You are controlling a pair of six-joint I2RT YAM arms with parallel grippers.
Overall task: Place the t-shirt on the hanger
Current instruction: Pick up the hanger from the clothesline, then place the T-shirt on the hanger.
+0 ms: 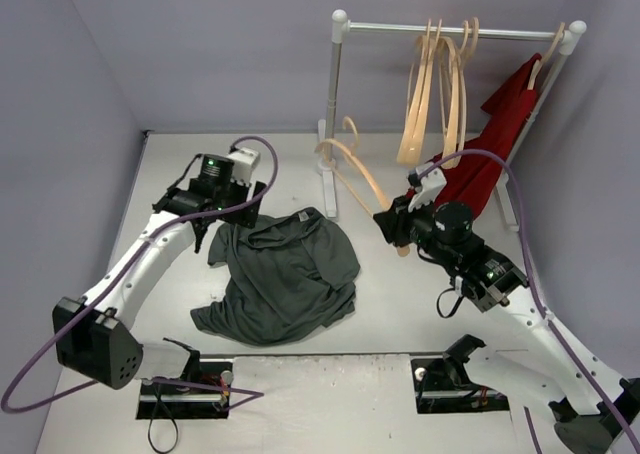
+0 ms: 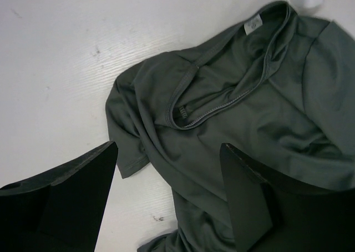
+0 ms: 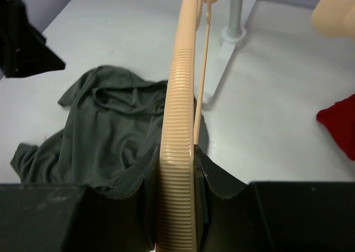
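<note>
White table (image 1: 400, 309): crumpled t-shirt (image 1: 285, 274) lying centre; clothes rack (image 1: 336, 114) standing behind.

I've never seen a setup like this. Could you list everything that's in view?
t-shirt: one, dark grey-green, crumpled on the table's middle
hanger: one, pale wood, held above the table beside the t-shirt
spare hangers: several, pale wood, hooked on the rack's rail
red garment: one, bright red, hanging at the rail's right end
rack: one, white, at the far side
table: one, white
arms: two, white and black, with purple cables
left pincer: black, open, over the t-shirt near its collar
right pincer: black, shut on the hanger
</note>
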